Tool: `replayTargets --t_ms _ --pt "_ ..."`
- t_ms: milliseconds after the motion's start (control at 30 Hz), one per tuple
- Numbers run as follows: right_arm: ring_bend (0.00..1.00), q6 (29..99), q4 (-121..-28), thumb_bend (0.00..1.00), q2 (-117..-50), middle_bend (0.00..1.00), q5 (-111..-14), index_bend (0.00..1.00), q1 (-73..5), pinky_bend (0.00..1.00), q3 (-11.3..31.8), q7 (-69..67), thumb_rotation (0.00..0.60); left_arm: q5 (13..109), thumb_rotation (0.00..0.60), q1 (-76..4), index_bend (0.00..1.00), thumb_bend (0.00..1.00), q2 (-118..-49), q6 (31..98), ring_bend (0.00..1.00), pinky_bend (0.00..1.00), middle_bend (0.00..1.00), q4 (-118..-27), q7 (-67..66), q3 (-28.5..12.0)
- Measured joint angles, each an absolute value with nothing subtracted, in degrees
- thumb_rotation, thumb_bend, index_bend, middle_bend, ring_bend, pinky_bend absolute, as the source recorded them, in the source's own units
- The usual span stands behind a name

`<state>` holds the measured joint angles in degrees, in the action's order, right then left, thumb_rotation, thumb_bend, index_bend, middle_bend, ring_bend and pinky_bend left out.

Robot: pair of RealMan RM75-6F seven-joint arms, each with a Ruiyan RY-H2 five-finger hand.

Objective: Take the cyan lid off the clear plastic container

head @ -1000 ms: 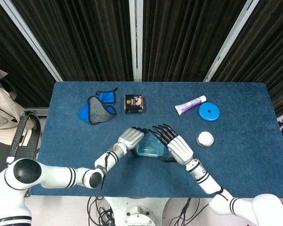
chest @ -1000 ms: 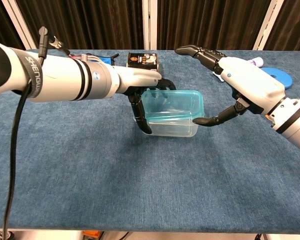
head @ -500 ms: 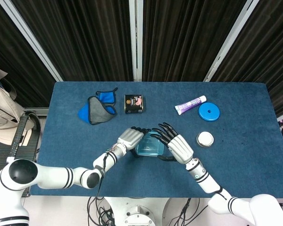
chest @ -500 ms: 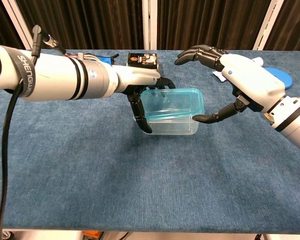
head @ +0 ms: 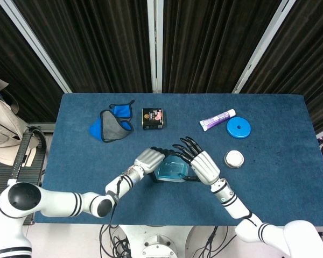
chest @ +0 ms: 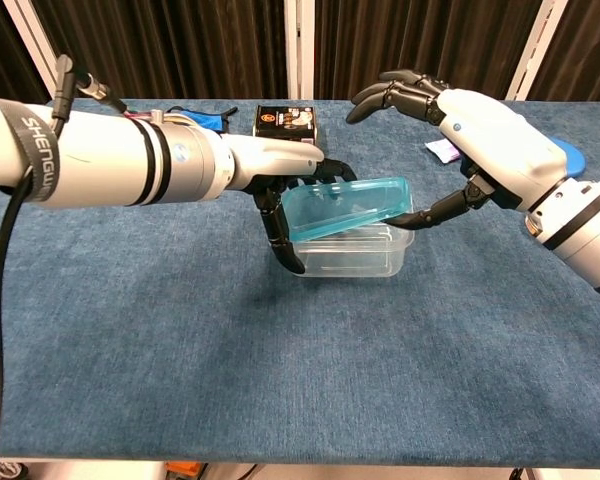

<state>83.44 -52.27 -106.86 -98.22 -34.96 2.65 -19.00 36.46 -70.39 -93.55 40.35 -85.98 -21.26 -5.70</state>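
The clear plastic container [chest: 358,258] stands mid-table. My left hand [chest: 280,205] grips its left end, fingers wrapped down the side. The cyan lid [chest: 342,205] lies tilted on it, right edge raised off the rim and left edge down. My right hand [chest: 480,140] is at the right end, its thumb tip under the lid's raised edge. Its other fingers [chest: 390,95] arch above the lid without touching it. From the head view the lid [head: 171,167] shows between the left hand [head: 147,159] and the right hand [head: 204,165].
At the back of the blue table [head: 280,183] lie a grey-blue face mask [head: 113,124], a black box [head: 152,118], a purple-and-white tube [head: 217,120] and a blue disc [head: 238,128]. A small white round jar [head: 234,158] sits right of my right hand.
The lid's right edge has come up off the container, pushed by my right thumb. My right fingers have curled in more over the lid. The left hand keeps its grip.
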Motion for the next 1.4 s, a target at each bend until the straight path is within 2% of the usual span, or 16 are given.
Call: replayTargets --t_ms 167,333,633,933,1400 --pt "0.0 82.69 -52.84 0.57 -106.39 0.2 -98.2 0.42 -34.98 0.0 2.19 -17.97 0.6 37.03 0.6 -69.93 0.0 0.1 -93.3 40.31 0.03 0.11 0.06 -86.26 -20.38 -6.02" --pt "0.0 81.99 -53.41 0.59 -106.0 0.21 -97.9 0.48 -34.58 0.0 1.66 -17.27 0.6 37.91 0.6 -69.33 0.0 0.09 -92.97 40.44 0.0 0.06 0.0 -86.64 -19.53 -6.31" --pt "0.0 81.4 -53.8 0.62 -105.81 0.22 -97.86 0.52 -34.81 0.0 1.67 -16.55 0.6 39.44 0.6 -68.64 0.0 0.09 -92.81 41.5 0.0 0.03 0.0 -87.22 -19.51 -6.37" --pt "0.0 81.18 -53.93 0.62 -105.57 0.24 -97.89 0.67 -34.66 0.0 1.37 -15.76 0.6 39.14 0.6 -67.88 0.0 0.09 -91.8 43.36 0.0 0.0 0.0 -88.36 -20.31 -6.2" --pt "0.0 83.98 -55.12 0.63 -104.62 0.25 -98.56 0.73 -34.66 0.0 2.44 -14.57 0.6 41.77 0.6 -64.44 0.0 0.09 -89.44 49.62 0.0 0.0 0.0 -91.93 -22.67 -5.04"
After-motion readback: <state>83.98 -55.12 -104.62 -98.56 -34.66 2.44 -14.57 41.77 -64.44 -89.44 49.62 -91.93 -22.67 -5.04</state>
